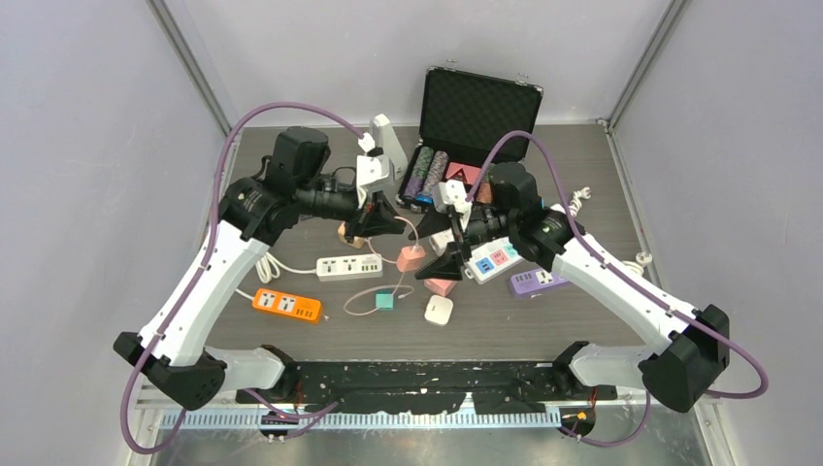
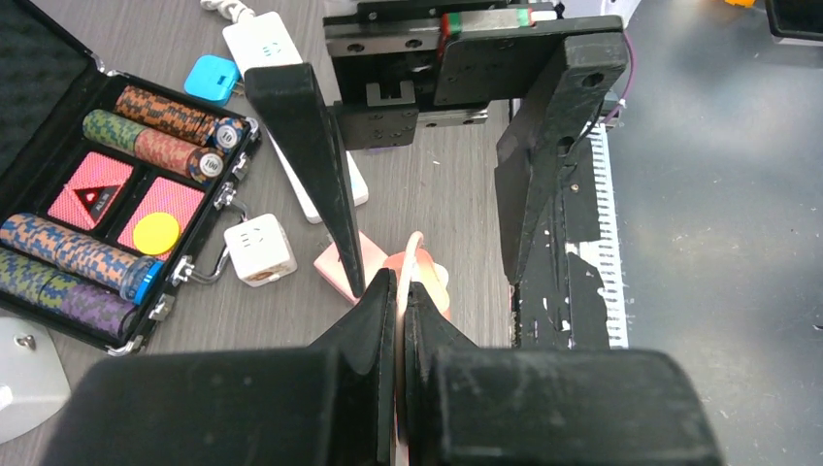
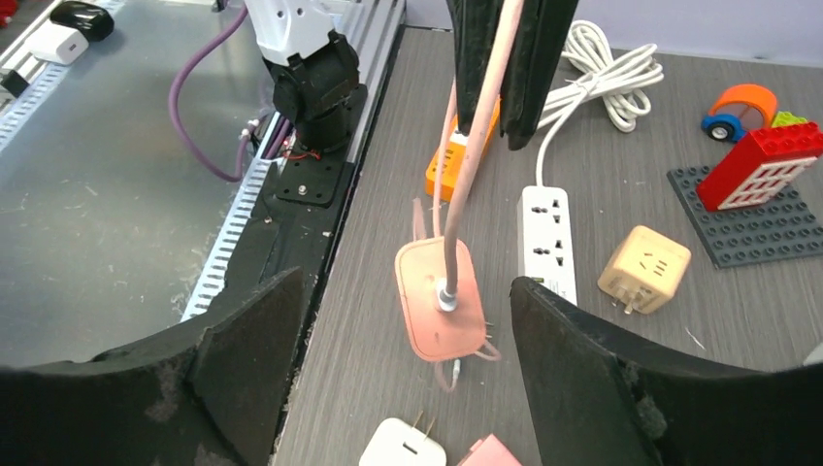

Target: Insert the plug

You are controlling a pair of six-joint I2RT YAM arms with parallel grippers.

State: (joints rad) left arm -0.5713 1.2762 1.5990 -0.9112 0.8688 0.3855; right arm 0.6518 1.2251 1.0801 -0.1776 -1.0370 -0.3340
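I read this as the hand-over before the actual insertion. My left hand point(image 2: 401, 286) is clenched on the pink cord point(image 3: 476, 165). The pink plug point(image 3: 439, 301) dangles from that cord well above the table point(image 1: 543, 330), near the middle of it. My right hand point(image 3: 406, 283) is released, its fingers spread wide on either side of the plug body and not touching it.

From the right wrist view the prongs seem to stick out sideways, so the plug is hanging rather than aimed at any socket. The next move, as I judge it, is to close the right hand squarely on the plug body. Then I would turn the prongs downward and carry it to a strip. The white power strip point(image 3: 548, 238) lies close by and looks like the nearest candidate. The cord may need slack from the left hand as I go.

The table is dark grey with a wood grain, and fairly crowded. There is an orange power strip point(image 1: 286, 304), a cube adapter point(image 3: 642, 267), a coiled white cable point(image 3: 602, 73) and an open chip case point(image 1: 476, 116). Plain pale grey panels wall the table in on three sides.
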